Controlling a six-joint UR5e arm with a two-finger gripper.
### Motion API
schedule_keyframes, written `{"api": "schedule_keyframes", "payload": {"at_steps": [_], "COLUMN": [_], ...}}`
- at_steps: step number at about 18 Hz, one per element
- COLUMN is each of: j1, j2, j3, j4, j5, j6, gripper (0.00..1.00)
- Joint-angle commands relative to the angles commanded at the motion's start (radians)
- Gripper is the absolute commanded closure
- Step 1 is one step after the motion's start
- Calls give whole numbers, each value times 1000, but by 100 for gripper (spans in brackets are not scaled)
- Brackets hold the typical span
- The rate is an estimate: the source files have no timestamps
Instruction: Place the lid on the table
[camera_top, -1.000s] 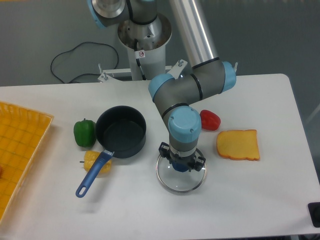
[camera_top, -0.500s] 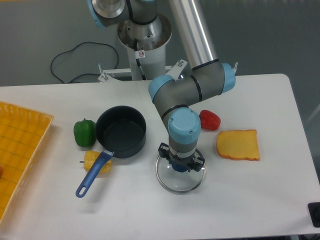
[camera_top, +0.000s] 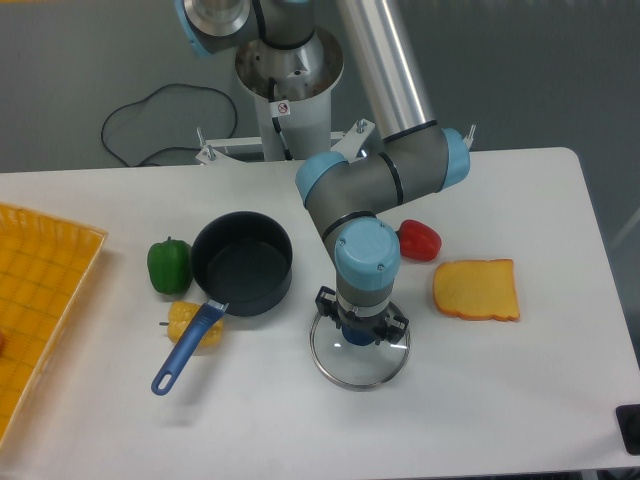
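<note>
While the glass lid (camera_top: 360, 358) sits low over the white table (camera_top: 500, 400), just right of the dark saucepan (camera_top: 242, 264), I see my gripper (camera_top: 362, 333) pointing straight down over its blue knob; the black jaws are in view on either side of it. A red pepper (camera_top: 420, 240) and a slice of toast (camera_top: 477, 289) lie to the right, a green pepper (camera_top: 168, 265) and a yellow pepper (camera_top: 185, 322) left of the pan, with a yellow gridded tray (camera_top: 40, 300) at the far left edge.
</note>
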Motion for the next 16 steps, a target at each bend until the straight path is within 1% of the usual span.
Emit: {"api": "schedule_keyframes", "payload": {"at_steps": [2,3,4,9,12,14,16], "j1": [-2,0,-2,-17,-35,-52,-54], "j2": [0,0,0,21,60,72,95], "j3": [0,0,0,29,37,69,78], "j4": [0,0,0,-2,2,-3,-5], "j5": [2,0,2,9,8,12,12], "j6": [0,0,2,11,14,21,63], "gripper": [27,17,0,0,0,0,0]}}
